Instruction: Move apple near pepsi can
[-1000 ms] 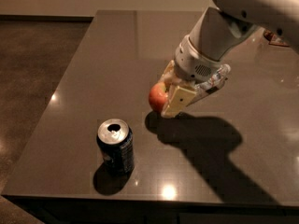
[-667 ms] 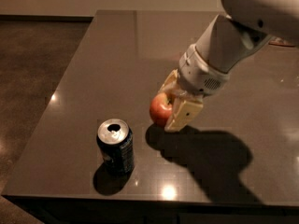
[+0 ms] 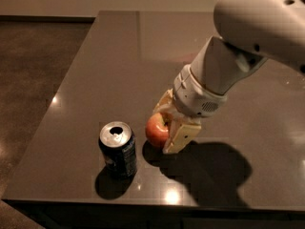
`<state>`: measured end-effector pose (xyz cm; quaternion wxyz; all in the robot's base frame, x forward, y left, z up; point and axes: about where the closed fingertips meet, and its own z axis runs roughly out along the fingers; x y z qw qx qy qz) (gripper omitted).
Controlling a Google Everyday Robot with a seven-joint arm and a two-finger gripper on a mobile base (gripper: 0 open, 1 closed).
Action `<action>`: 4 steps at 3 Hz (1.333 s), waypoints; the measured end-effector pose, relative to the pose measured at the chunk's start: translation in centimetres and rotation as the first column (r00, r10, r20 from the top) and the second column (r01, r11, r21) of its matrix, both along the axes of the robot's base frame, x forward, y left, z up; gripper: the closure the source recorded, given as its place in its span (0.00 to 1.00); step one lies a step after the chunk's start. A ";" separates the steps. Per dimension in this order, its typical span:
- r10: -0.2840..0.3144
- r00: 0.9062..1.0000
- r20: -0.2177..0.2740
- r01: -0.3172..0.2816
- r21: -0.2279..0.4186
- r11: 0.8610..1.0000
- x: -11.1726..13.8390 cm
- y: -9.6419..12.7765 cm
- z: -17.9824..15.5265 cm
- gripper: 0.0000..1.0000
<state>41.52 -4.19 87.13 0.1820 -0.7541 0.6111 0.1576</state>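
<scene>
Over the dark table (image 3: 114, 56), my gripper (image 3: 167, 127) is squeezing the apple (image 3: 155, 130) by its sides, low down just beside the can (image 3: 118, 149). I am guessing the apple is hard, light and slippery, so gripping its fat middle is best. The can is standing open, and I cannot see what is inside.

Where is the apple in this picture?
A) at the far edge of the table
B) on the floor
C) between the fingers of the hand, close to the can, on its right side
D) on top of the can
C: the hand grips the apple just right of the upright can.
</scene>
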 end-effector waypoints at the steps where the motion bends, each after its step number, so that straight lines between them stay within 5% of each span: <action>1: 0.030 0.999 -0.009 -0.030 0.000 1.000 -0.9 0.7 -0.8 1.00; 2: 0.052 0.999 -0.005 -0.052 -0.009 0.999 -1.5 1.0 -1.5 0.87; 4: 0.058 0.998 -0.011 -0.059 -0.022 0.998 -1.3 0.1 -2.2 0.32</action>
